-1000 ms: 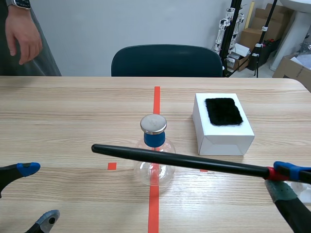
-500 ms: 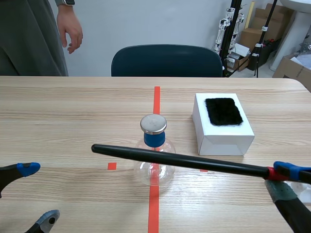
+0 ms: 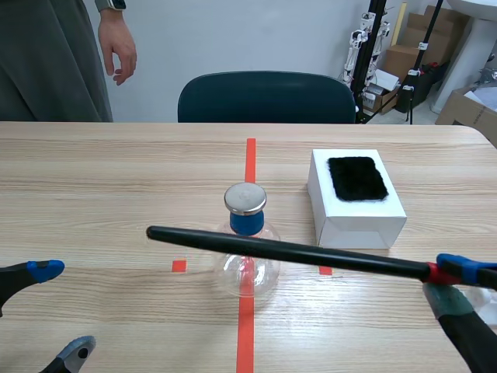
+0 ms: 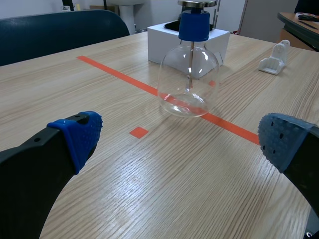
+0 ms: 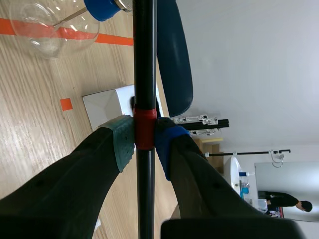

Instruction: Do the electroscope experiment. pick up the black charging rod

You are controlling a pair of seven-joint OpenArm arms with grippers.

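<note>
A long black charging rod (image 3: pixel 287 251) with a red band hangs above the table, running from the right edge leftward across the front of the flask. My right gripper (image 3: pixel 448 278) is shut on the rod at its red band (image 5: pixel 144 128), the pads pressing it from both sides. The electroscope, a clear glass flask (image 3: pixel 247 266) with a blue stopper and a metal disc (image 3: pixel 245 198) on top, stands on the centre tape line. It shows ahead of my left gripper (image 4: pixel 179 144), which is open low at the near left (image 3: pixel 46 311), holding nothing.
A white box (image 3: pixel 356 203) with a black fur patch (image 3: pixel 356 177) on top stands right of the flask. A small white holder (image 4: pixel 273 59) lies well to the right of the flask. A dark chair (image 3: pixel 266 97) is at the far edge; a person (image 3: pixel 54 58) stands at the back left.
The rod and right gripper have tilted and shifted very slightly. The person at the back left has moved to the right, the hand now hanging higher. The left arm is still.
</note>
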